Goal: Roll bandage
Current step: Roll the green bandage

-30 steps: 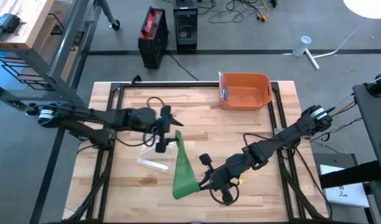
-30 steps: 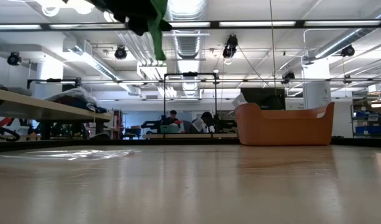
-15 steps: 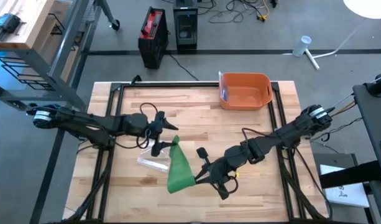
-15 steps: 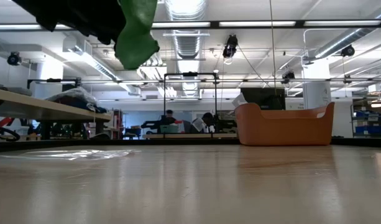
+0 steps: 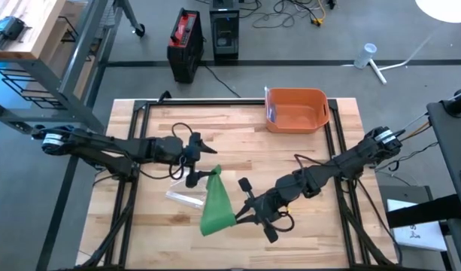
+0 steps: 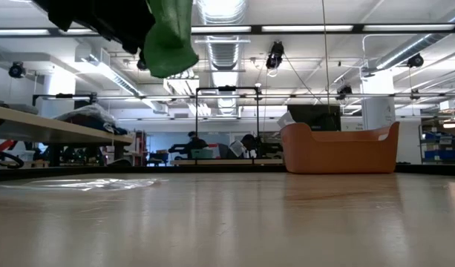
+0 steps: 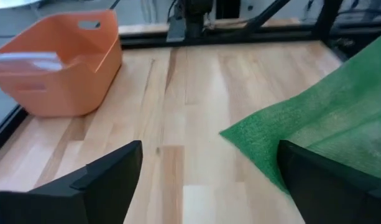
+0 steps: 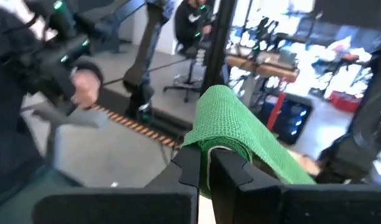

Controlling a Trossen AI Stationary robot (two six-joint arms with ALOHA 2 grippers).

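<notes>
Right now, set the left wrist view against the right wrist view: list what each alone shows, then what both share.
Only the left wrist view: the orange bin on the wooden table, and the left gripper with its fingers spread wide and nothing between them.
Only the right wrist view: the right gripper shut on a rolled end of the green bandage, held up in the air, with the room behind.
Both: the green bandage, which hangs beside the left gripper's finger without being held by it.
</notes>
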